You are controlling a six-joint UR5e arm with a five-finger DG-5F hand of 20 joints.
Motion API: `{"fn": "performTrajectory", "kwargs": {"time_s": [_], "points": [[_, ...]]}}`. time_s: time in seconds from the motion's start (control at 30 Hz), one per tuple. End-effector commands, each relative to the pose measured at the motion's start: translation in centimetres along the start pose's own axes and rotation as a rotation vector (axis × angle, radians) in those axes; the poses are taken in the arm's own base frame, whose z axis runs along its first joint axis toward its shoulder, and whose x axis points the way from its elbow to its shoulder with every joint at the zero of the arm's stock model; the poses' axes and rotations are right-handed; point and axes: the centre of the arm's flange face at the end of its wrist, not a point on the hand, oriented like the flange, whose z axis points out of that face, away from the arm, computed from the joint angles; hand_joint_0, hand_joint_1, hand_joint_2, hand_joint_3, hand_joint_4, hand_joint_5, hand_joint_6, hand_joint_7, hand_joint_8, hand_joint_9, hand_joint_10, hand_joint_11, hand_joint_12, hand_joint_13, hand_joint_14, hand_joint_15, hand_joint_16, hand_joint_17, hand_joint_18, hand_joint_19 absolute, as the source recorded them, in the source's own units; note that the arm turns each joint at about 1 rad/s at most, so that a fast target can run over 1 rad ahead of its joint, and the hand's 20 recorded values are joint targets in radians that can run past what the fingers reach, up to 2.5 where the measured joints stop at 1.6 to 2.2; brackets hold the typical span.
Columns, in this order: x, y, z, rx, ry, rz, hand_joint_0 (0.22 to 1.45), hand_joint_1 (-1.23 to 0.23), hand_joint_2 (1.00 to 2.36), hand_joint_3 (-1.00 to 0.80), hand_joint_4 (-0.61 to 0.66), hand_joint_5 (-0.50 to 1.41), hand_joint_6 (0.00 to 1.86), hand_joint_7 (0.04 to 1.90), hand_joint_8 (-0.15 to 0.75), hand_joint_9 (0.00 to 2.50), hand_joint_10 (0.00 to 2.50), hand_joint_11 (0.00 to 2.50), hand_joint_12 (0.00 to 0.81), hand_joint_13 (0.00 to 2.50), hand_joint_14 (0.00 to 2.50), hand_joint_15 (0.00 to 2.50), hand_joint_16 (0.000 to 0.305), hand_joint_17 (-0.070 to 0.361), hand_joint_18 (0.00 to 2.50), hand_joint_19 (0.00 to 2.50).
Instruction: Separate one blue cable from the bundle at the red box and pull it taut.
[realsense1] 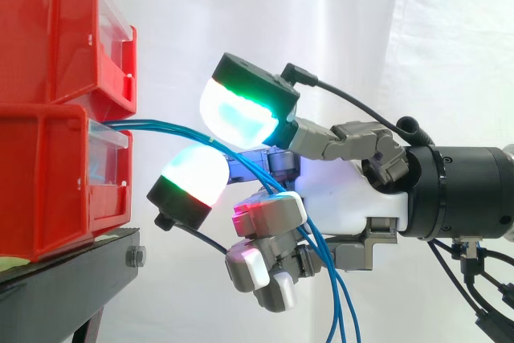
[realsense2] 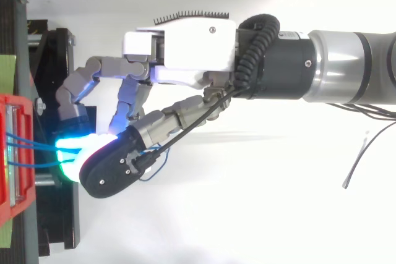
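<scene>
The hand (realsense1: 345, 190) is curled round the thin blue cables (realsense1: 165, 128), which are led almost level out of the lower red plastic bin (realsense1: 48, 182), in front of the fingertips (realsense1: 237, 110). Inside the hand they are bent downward and left hanging loose; none is seen clearly parted.

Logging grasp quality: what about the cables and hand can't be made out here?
Side view: whether the hand grips one of the blue cables, several or none; the hand covers them where they cross it.
Top view: the same spot lies under the hand.
Side view: the cables' far ends, cut off by the bottom edge.
Side view: where they start inside the lower red bin; its wall hides that.
</scene>
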Motion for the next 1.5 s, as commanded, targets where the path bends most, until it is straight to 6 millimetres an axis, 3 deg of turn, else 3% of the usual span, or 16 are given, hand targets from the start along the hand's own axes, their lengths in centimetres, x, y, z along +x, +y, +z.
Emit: {"fn": "performTrajectory", "kwargs": {"time_s": [0.0, 0.13, 0.33, 0.5, 0.6, 0.73, 0.83, 1.0, 1.17, 1.33, 1.47], "points": [[0.03, 0.02, 0.01, -0.001, 0.002, 0.0, 0.64, -0.73, 1.01, -0.34, 0.07, -0.17, 0.85, 1.11, 0.303, 1.29, 0.03, 1.23, 0.372, 1.13, 0.03, 0.68, 0.052, 0.117, 1.05, 0.83], [0.03, 0.02, 0.01, -0.001, 0.002, 0.0, 0.69, -0.84, 1.01, -0.33, 0.0, -0.18, 0.86, 1.15, 0.302, 1.27, 0.03, 1.24, 0.367, 1.11, 0.03, 0.67, 0.051, 0.115, 1.02, 0.81], [0.03, 0.02, 0.01, -0.001, 0.002, 0.0, 0.81, -0.91, 1.0, -0.5, -0.02, -0.19, 0.9, 1.12, 0.294, 1.25, 0.03, 1.24, 0.354, 1.1, 0.03, 0.66, 0.049, 0.111, 0.98, 0.78], [0.15, 0.03, 0.02, -0.001, 0.003, 0.0, 0.71, -0.9, 1.0, -0.5, 0.05, -0.18, 0.9, 1.09, 0.301, 1.3, 0.03, 1.26, 0.346, 1.1, 0.03, 0.67, 0.049, 0.11, 0.99, 0.77], [0.01, -0.05, -0.03, 0.001, -0.001, 0.0, 0.56, -0.83, 1.0, -0.5, 0.08, -0.17, 0.9, 1.09, 0.312, 1.34, 0.03, 1.26, 0.357, 1.13, 0.03, 0.67, 0.051, 0.115, 1.01, 0.8], [0.03, 0.02, 0.01, -0.001, 0.002, 0.0, 0.48, -0.68, 1.0, -0.5, 0.1, -0.16, 0.89, 1.04, 0.33, 1.36, 0.03, 1.23, 0.388, 1.16, 0.02, 0.66, 0.057, 0.129, 1.07, 0.79], [0.03, -0.01, -0.02, 0.002, 0.002, 0.001, 0.48, -0.62, 1.0, -0.5, 0.1, -0.16, 0.88, 1.03, 0.325, 1.37, 0.03, 1.2, 0.387, 1.16, 0.02, 0.66, 0.058, 0.13, 1.08, 0.79], [0.16, 0.0, -0.01, 0.002, 0.004, 0.001, 0.59, -0.52, 1.0, -0.5, 0.06, -0.16, 0.87, 1.09, 0.296, 1.37, 0.03, 1.21, 0.364, 1.16, 0.03, 0.67, 0.051, 0.114, 1.02, 0.83], [0.03, -0.02, -0.04, 0.004, 0.002, 0.001, 0.64, -0.65, 1.0, -0.49, 0.01, -0.16, 0.87, 1.12, 0.288, 1.37, 0.03, 1.23, 0.358, 1.15, 0.03, 0.68, 0.05, 0.113, 1.01, 0.84], [0.03, 0.05, 0.0, 0.002, 0.002, 0.001, 0.68, -0.83, 1.01, -0.33, -0.01, -0.16, 0.87, 1.22, 0.295, 1.35, 0.03, 1.25, 0.359, 1.14, 0.03, 0.68, 0.051, 0.114, 1.01, 0.83], [0.0, 0.05, 0.0, 0.003, -0.001, 0.001, 0.75, -0.88, 1.01, -0.38, -0.07, -0.17, 0.89, 1.24, 0.298, 1.32, 0.03, 1.25, 0.351, 1.13, 0.03, 0.68, 0.05, 0.111, 0.99, 0.8]]}}
